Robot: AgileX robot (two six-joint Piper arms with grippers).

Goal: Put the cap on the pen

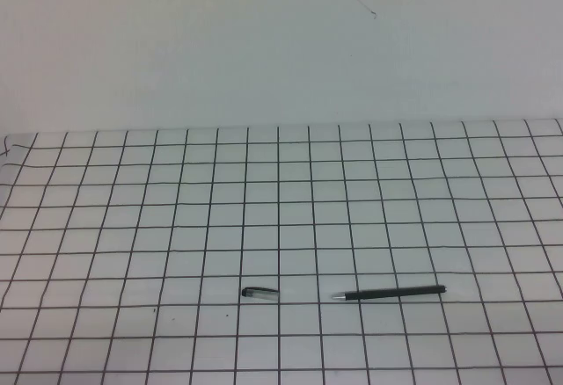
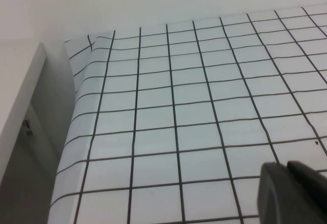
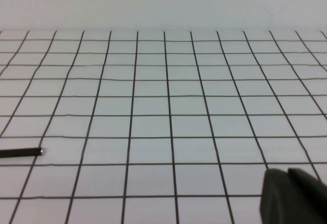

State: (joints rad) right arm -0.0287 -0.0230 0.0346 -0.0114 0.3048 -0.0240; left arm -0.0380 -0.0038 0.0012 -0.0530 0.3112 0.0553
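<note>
High view: one thin, straight black stick pen [image 1: 393, 293] with a small silver tip lies flat on the white table sheet [image 1: 281, 209] ruled with a black grid, near the front edge and right of centre, tip pointing left. One short clear cap [image 1: 259, 293] with a dark clip lies on the same grid row, to the pen's left, apart from the tip by about a grid square. Neither arm appears in this view.

Left wrist view: left gripper [image 2: 294, 193], seen only as a dark finger end in the corner of the frame, hangs over bare grid by the sheet's left edge; whether its fingers are spread or closed cannot be told.

Right wrist view: right gripper [image 3: 294, 196], likewise a dark finger end over bare grid; finger spacing cannot be told. One end of the pen [image 3: 20, 153] shows at the frame's edge, well apart from it.
</note>
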